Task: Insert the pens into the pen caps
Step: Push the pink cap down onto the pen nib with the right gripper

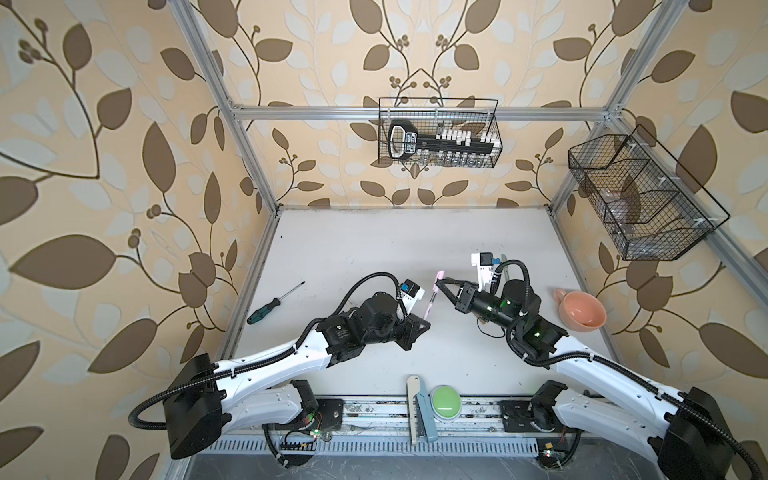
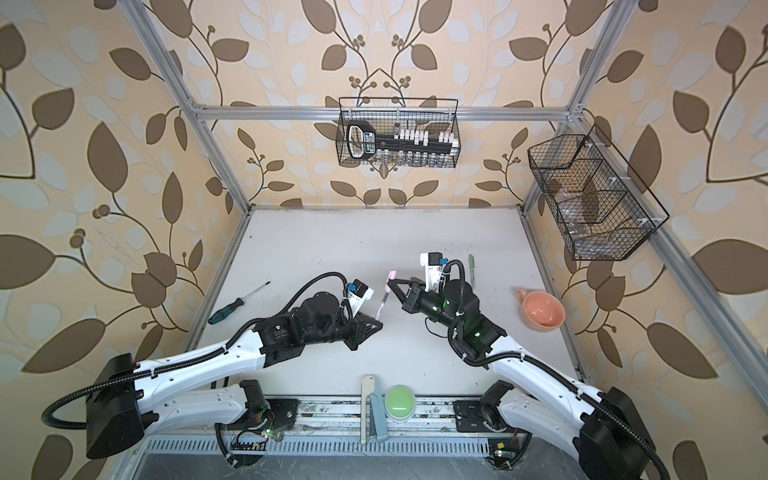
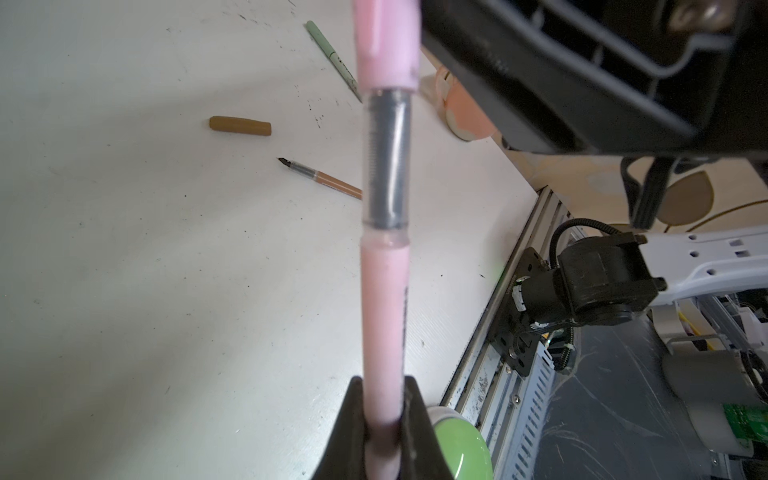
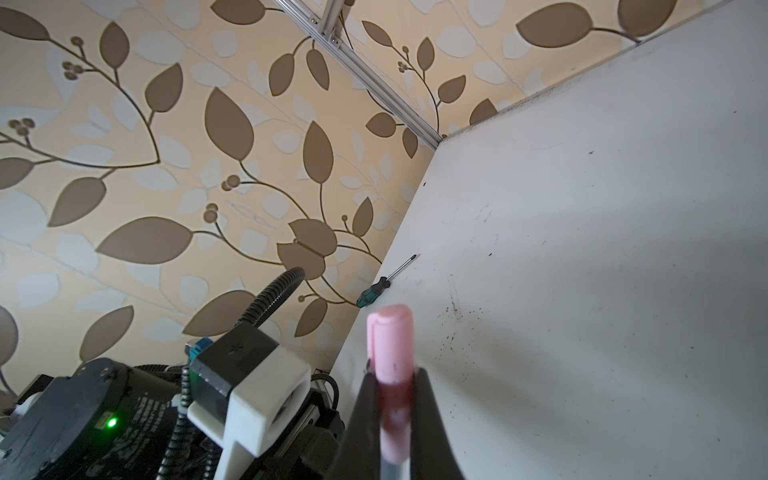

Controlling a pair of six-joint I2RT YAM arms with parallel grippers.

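Two grippers on one pen, mid-table. Left gripper (image 3: 384, 415) clenched on pink pen (image 3: 384, 311) low on barrel. Right gripper (image 4: 395, 382) clenched on pink cap (image 4: 390, 340). Cap sits over pen's tip end, with grey see-through section bare between cap and barrel. Whole thing is off table (image 1: 374, 249), cap end toward 12 o'clock.

Left wrist view shows brown cap (image 3: 240, 126) and brown pen (image 3: 328, 179) lying apart, nib bare. Green pen (image 2: 471, 266) lies flat at 3 o'clock of right gripper. Screwdriver (image 1: 274, 303) at 9 o'clock, peach cup (image 1: 582, 311) at 3 o'clock.
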